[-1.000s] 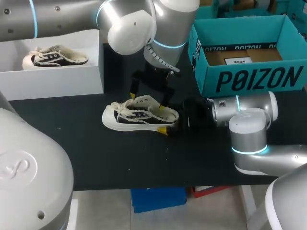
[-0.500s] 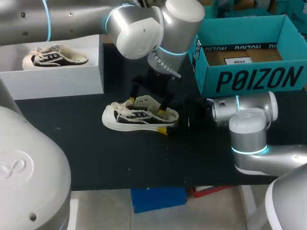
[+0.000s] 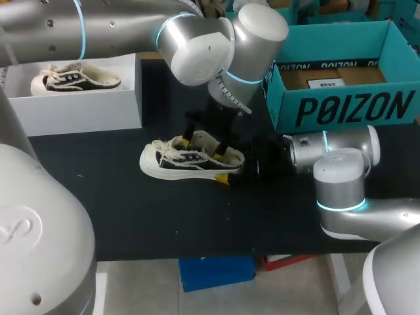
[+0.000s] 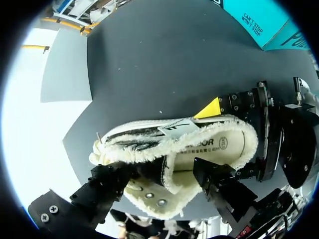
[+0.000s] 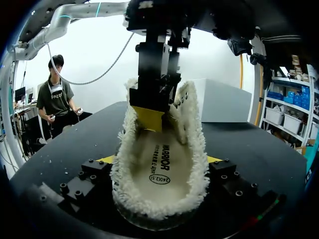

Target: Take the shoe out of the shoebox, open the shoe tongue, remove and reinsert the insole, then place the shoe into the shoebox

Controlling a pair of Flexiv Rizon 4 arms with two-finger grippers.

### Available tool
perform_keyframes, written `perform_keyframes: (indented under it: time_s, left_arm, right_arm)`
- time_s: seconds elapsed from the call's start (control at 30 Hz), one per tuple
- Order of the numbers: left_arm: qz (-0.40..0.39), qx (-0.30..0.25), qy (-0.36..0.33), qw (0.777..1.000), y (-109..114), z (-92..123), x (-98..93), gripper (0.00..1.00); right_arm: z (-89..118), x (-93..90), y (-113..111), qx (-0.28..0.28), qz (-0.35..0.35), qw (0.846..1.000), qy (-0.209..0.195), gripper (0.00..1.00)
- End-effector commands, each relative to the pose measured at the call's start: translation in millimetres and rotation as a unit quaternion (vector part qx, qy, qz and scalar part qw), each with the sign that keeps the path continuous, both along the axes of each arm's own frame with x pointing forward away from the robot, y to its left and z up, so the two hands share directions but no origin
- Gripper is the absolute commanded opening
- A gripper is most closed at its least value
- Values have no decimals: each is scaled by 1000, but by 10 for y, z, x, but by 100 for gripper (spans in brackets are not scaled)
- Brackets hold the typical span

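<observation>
While another shoe [image 3: 75,77] is lying in the white shoebox [image 3: 79,115], your right gripper [image 5: 160,159] is clamping the sneaker's [image 3: 187,161] heel on the table [image 3: 131,210]; your left gripper's [image 3: 205,146] state at the tongue is reading unclear.

It's a robotics lab bench: a left arm [image 3: 98,26] and right arm [image 3: 341,177], both silver, work over a black table [image 3: 98,203], where a teal shoebox [image 3: 354,108], a white box [image 3: 79,115] and a shoe [image 3: 190,161] are set out.
</observation>
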State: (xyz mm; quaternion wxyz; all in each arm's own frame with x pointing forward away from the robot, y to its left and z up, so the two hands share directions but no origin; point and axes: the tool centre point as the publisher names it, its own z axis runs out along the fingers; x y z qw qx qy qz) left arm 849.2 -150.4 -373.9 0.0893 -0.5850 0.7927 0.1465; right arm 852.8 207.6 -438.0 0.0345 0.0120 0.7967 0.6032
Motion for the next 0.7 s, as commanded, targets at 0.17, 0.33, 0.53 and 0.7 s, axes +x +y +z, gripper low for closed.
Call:
perform_keyframes:
  time_s: [0.17, 0.33, 0.53, 0.7]
  left_arm:
    - [-2, 6, 1, 1000, -16, -20, -4, 0]
    - [-2, 7, 0, 1000, 18, 1, -3, 0]
    - [-7, -7, -8, 1000, 67, 93, 11, 0]
    - [-10, -23, -16, 1000, 125, 208, 19, 0]
  right_arm:
    - [-102, 1, 25, 1, -1, 1000, 0, 0]
    - [-102, 1, 25, 1, -1, 1000, 0, 0]
    - [-102, 1, 25, 1, -1, 1000, 0, 0]
    - [-102, 1, 25, 1, -1, 1000, 0, 0]
